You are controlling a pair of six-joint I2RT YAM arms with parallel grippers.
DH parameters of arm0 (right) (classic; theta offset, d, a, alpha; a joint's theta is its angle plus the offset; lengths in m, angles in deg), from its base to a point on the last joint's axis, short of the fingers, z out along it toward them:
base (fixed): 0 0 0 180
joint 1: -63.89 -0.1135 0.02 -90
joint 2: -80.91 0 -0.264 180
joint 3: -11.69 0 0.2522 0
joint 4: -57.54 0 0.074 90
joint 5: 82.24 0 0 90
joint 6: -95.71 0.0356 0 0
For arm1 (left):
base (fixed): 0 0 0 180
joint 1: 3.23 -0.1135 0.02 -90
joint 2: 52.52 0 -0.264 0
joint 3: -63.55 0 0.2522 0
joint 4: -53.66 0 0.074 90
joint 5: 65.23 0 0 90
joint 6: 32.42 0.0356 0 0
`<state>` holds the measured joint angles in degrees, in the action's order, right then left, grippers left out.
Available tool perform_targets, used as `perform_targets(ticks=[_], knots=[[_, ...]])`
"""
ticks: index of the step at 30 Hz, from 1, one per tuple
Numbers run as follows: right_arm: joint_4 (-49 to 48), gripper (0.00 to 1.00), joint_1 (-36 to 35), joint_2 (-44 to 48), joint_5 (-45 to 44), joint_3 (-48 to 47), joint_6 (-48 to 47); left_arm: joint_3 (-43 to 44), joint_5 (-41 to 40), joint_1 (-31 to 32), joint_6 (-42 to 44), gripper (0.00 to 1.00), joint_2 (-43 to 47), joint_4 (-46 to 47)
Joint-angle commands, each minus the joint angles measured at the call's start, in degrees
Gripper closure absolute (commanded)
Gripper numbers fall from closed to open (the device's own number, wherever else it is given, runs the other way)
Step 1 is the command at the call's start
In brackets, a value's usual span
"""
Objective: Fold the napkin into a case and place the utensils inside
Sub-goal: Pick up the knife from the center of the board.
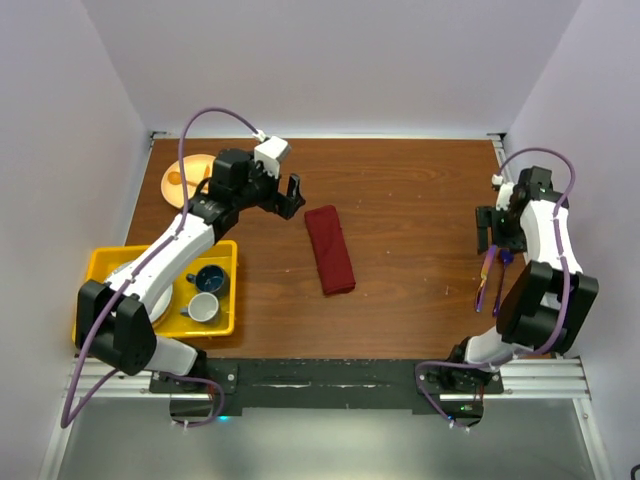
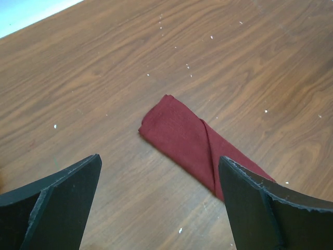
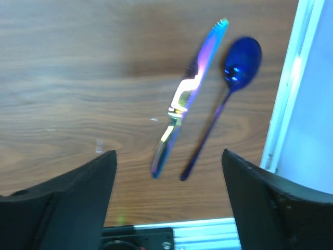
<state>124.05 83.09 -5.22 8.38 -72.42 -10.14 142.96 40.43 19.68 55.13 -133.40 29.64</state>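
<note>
Two utensils (image 1: 490,280) lie flat on the table (image 1: 410,190), well to the right of the napkin (image 1: 330,250). One is a blue spoon (image 3: 231,88). Just beside it, on the napkin side, is a slim rainbow-sheened piece (image 3: 187,99) too blurred to name. The right claw (image 3: 169,156) hovers over them, jaws wide apart, holding nothing. The left claw (image 2: 158,161), also fully spread and empty, hangs near the napkin's far left corner. The napkin itself lies folded into a narrow packet.

As I judge the risks, the pieces are thin and lie close together. A pinch may skid off, drag both, or flick the spoon further from the napkin against the side wall (image 3: 312,104). The packet is loose cloth with no gaping mouth, so pushing metal in while it is unheld could shove it along or undo the fold.
</note>
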Motion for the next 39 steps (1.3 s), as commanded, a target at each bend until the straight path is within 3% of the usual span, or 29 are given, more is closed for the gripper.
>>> perform_targets(ticks=[1,4,9,22,30,34,37,39], knots=[[-1.77,0.31,2.86,-1.94,-3.79,0.91,-3.3,-0.61,1.91,-0.59,-1.5,0.0,1.87,-0.2],[-1.25,0.45,3.04,-2.9,-2.47,2.14,-4.18,-0.61,2.36,-0.68,-1.67,0.01,1.52,0.16],[-2.21,0.54,3.04,-3.43,-1.85,6.53,-3.22,-1.22,2.44,-0.77,-2.99,0.01,0.9,0.41],[-3.97,0.56,3.12,-11.69,-1.59,7.77,2.67,-1.75,1.65,-0.94,-3.52,0.0,-1.29,2.35],[-7.31,0.65,3.04,-15.91,-1.85,9.43,6.45,-1.22,0.86,-1.47,-3.61,0.0,-2.97,2.62],[-7.49,0.75,3.04,-17.76,-1.68,9.44,7.07,-0.78,-0.19,-1.73,-3.43,0.0,-3.14,2.62],[-7.14,0.98,3.04,-18.55,-0.8,9.0,6.89,-0.61,-0.28,-1.91,-3.61,0.0,-3.67,2.79],[-6.79,1.0,2.95,-18.03,0.77,8.3,6.98,-0.52,0.25,-2.0,-3.61,0.0,-3.93,2.88]])
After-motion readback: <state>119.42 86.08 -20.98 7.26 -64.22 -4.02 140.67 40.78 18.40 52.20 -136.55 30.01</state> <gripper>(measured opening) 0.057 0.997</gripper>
